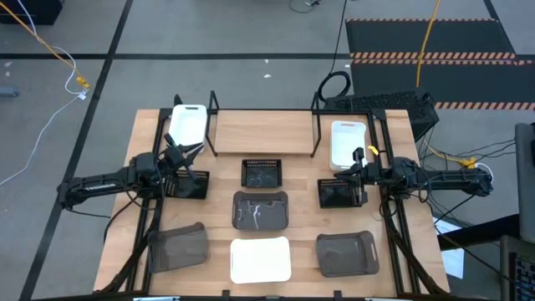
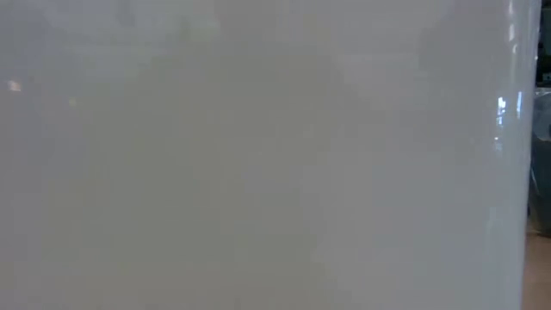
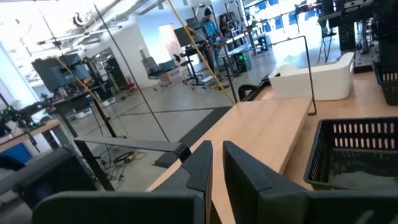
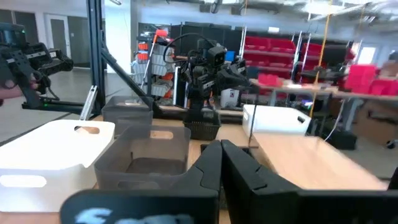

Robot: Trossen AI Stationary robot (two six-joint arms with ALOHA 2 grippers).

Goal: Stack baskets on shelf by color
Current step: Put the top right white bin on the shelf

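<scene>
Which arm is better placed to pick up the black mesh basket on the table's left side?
Left. The left gripper hovers at the left black mesh basket, with nothing held. The right gripper sits shut across the table, beside another black mesh basket.

Shelf (image 1: 263, 130) at table (image 1: 305, 263) rear; one basket (image 1: 188, 124) at each shelf end (image 1: 348, 142)

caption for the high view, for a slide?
Nine baskets around an empty shelf; left gripper and right gripper hover empty.

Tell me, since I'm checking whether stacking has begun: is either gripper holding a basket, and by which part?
Nothing is held. The left gripper and right gripper both show bare fingers with no basket between them.
</scene>
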